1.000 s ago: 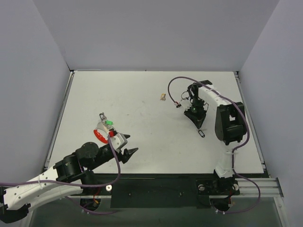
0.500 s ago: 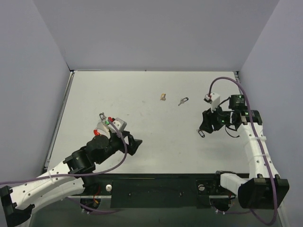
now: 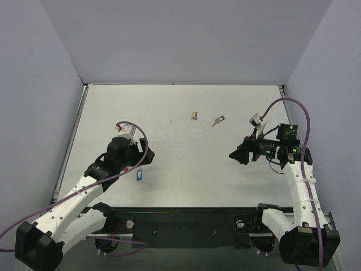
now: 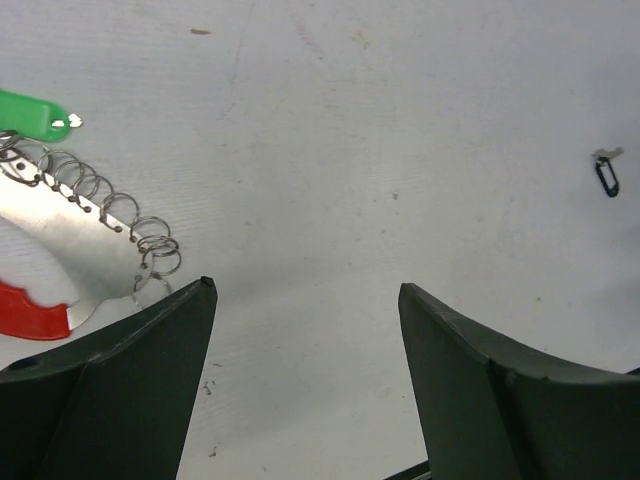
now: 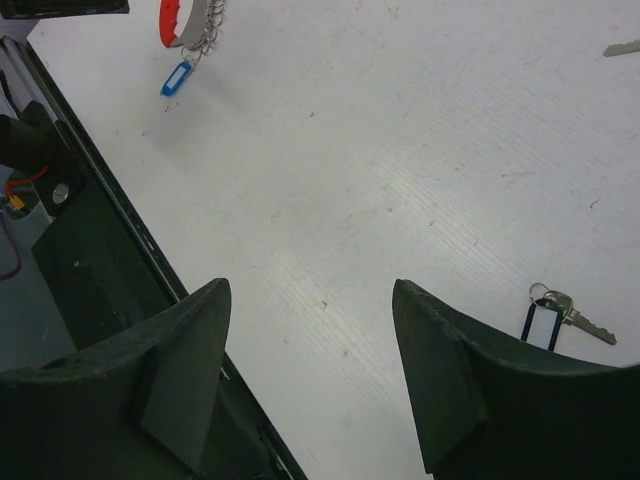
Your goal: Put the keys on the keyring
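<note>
Keyring sits toward the front left of the table, just beside my left gripper, fingers spread, empty. My right gripper is spread too, empty; one black-headed key near it. I see another key farther back.

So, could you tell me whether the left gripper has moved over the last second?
Yes. Seen from the top, the left gripper, jaws open, has moved away from the near table edge, toward the back wall.
</note>
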Motion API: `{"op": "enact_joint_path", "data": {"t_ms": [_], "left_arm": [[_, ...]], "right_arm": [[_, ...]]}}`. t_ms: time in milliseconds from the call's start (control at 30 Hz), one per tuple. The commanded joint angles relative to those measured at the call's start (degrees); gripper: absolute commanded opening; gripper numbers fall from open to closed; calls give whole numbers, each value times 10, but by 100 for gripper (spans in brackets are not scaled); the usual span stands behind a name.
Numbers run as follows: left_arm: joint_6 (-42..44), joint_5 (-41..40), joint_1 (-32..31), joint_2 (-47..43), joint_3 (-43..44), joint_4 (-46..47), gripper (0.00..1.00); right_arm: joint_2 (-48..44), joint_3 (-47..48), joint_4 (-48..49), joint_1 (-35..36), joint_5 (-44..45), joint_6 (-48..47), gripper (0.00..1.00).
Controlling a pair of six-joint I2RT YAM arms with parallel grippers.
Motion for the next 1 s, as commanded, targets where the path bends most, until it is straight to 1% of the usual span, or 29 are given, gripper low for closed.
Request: {"op": "enact_joint_path", "data": {"t_ms": [0,33,67,100,133,167,200,267,333,433,667,833,967], "left_arm": [[67,41,41,79,85,-74,83],[86,70,51,114,111,-101,82],[124,82,56,151,126,-114,80],[143,81,58,166,159,-154,76],[183,75,59,183,174,-179,74],[201,65,59,212,201,-210,71],[244,64,59,234,212,-227,69],[297,60,59,258,229,-254,67],[328,52,58,271,228,-262,67],[328,46,58,292,229,-259,65],[301,48,58,337,235,-247,50],[207,46,58,349,218,-210,50],[171,4,59,362,207,-193,49]], "right_arm": [[-3,13,7,-4,-41,7,61],[-3,16,1,-4,-41,3,61],[-3,17,-2,-4,-42,0,61],[-3,18,-4,-4,-42,-1,61],[-3,18,-6,-4,-43,-3,61],[-3,17,-9,-4,-43,-7,61],[-2,19,-11,-4,-43,-8,61],[-3,19,-15,-6,-42,-14,61],[-3,19,-18,-5,-41,-20,61],[0,17,-19,-5,-42,-23,61],[14,15,-19,-6,-40,-25,61],[20,15,-18,-5,-37,-27,61],[25,14,-18,-5,-37,-27,61]]}}
